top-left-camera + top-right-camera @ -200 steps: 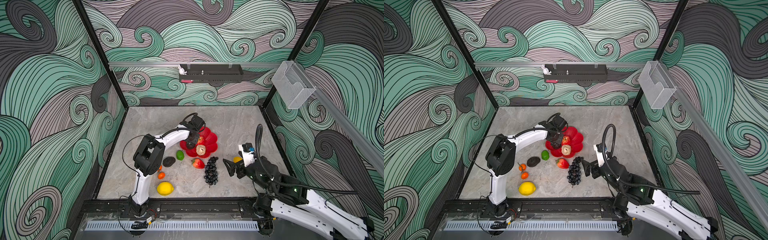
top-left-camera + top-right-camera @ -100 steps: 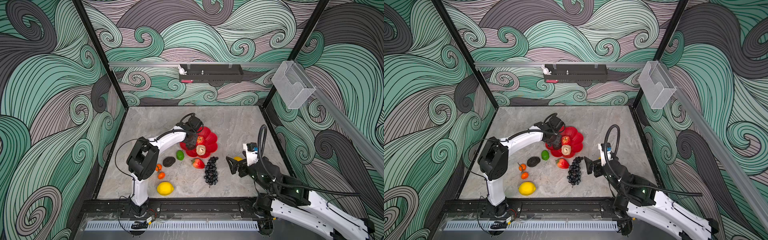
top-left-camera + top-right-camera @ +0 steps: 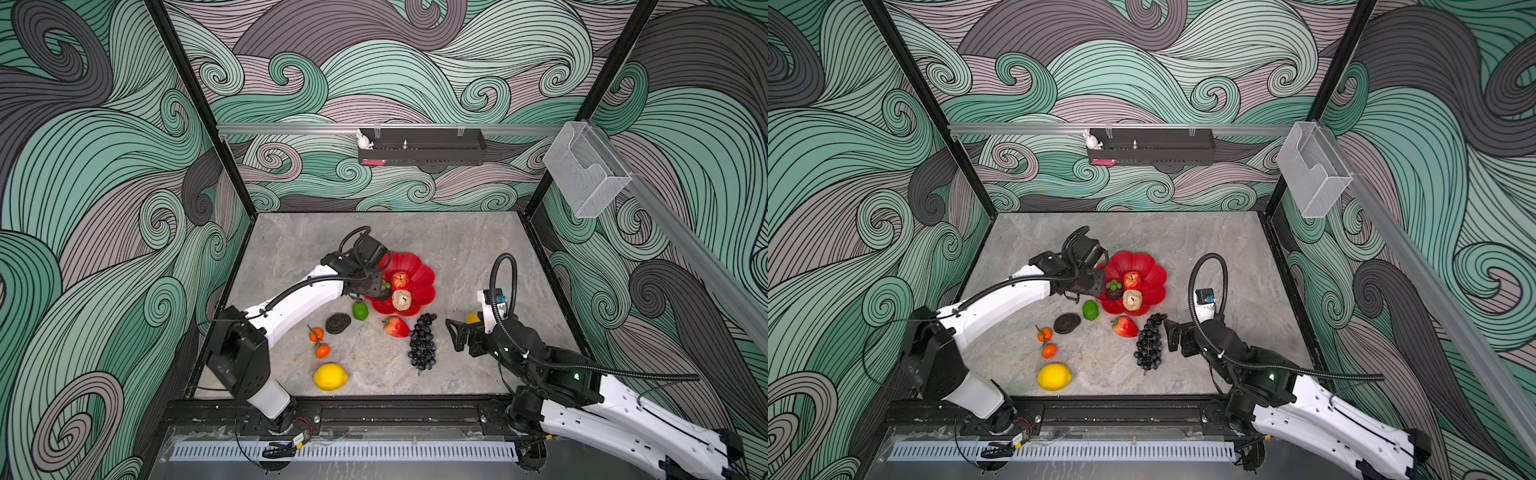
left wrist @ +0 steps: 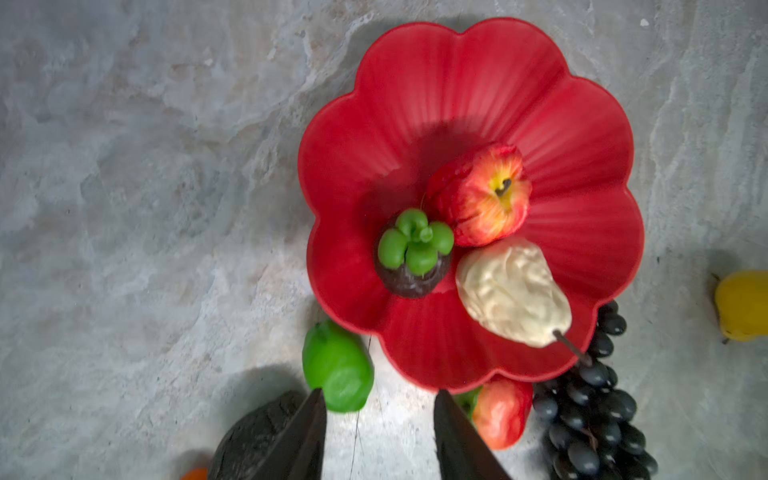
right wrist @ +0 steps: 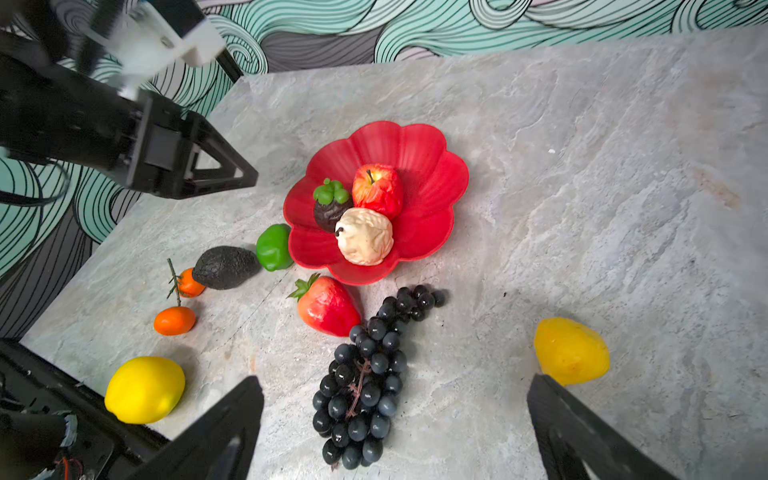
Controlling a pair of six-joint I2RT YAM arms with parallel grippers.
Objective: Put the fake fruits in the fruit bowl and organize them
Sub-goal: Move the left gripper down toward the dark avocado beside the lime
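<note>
Both top views: fruit bowl (image 3: 419,266) mid-table, three fruits inside; left gripper (image 3: 376,291) at its left rim, right gripper (image 3: 453,332) just beside the grape bunch (image 3: 422,343). Likely between placements; next, a pick off the table.

Left wrist view: fingers (image 4: 307,440) apart, nothing pinched; apple (image 4: 482,195), cream lumpy one (image 4: 511,291), dark green-capped fruit (image 4: 413,257) clustered in the bowl.

Right wrist view: fingers (image 5: 232,424) spread wide, empty, beside the grape bunch; calls for lowering, then a gentle close. Grey marbled table (image 5: 623,166), swirl-patterned walls (image 5: 415,25).
</note>
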